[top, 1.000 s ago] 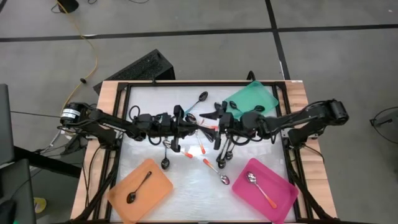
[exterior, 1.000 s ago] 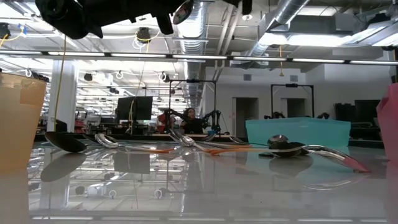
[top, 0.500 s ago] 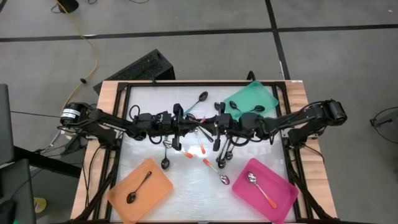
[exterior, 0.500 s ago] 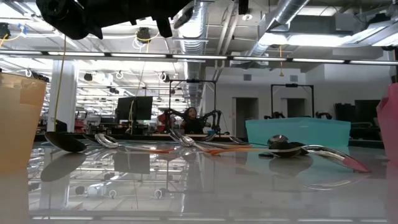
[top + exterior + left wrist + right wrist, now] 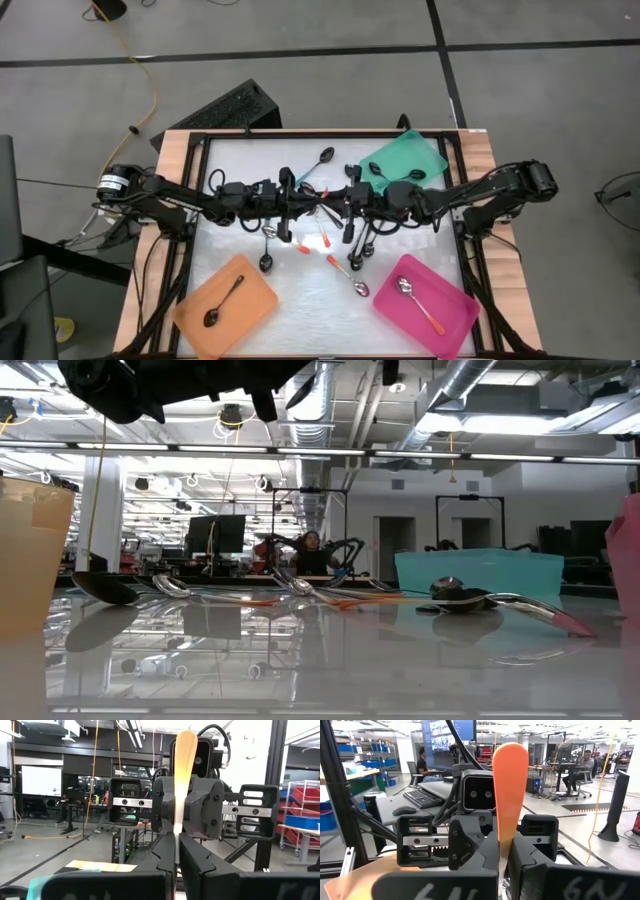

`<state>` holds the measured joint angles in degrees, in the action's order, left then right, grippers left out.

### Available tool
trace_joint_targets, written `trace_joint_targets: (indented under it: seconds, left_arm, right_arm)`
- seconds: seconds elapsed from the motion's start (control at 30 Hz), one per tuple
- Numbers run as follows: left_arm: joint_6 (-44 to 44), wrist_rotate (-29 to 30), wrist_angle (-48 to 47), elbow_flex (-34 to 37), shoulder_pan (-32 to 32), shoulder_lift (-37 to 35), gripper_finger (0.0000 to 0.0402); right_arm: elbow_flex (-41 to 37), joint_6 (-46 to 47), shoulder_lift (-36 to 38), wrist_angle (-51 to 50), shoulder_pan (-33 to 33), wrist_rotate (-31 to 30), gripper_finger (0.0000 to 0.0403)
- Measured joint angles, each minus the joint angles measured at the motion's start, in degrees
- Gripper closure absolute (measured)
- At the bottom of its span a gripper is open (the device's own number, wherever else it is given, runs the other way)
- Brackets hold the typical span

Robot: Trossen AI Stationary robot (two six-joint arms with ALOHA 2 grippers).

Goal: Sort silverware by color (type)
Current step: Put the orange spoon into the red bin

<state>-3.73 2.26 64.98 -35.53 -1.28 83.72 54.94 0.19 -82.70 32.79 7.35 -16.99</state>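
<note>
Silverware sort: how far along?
Early. Done: one spoon each in the orange tray and pink tray, a couple in the teal tray. In hand: an orange-handled spoon gripped mid-table by both the left claw and right claw. Left: the loose spoons scattered at the table's centre.

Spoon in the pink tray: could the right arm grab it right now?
Probably not yet. The right gripper has its fingers closed on an orange-handled spoon that the left gripper also holds, mid-air. Nothing covers the tray spoon in the pink tray, though.
</note>
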Motion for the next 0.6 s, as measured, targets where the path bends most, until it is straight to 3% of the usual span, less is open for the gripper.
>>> trace_joint_targets:
  seconds: [0.27, 0.43, 0.6]
  left_arm:
    - [0.1, 0.1, -0.6, 0.0, 0.0, 0.0, 0.0401]
    - [0.0, 0.9, -1.5, 0.0, 0.0, 0.0, 0.0401]
    - [-0.8, 3.8, -2.5, 0.0, 0.0, 0.0, 0.0401]
  right_arm:
    - [0.0, 0.7, 0.0, -0.7, -0.2, -0.9, 0.0387]
    - [0.0, 1.3, -0.1, -0.9, -0.4, -1.2, 0.0364]
    - [0.0, 1.4, -0.1, -1.6, -0.6, -2.2, 0.0396]
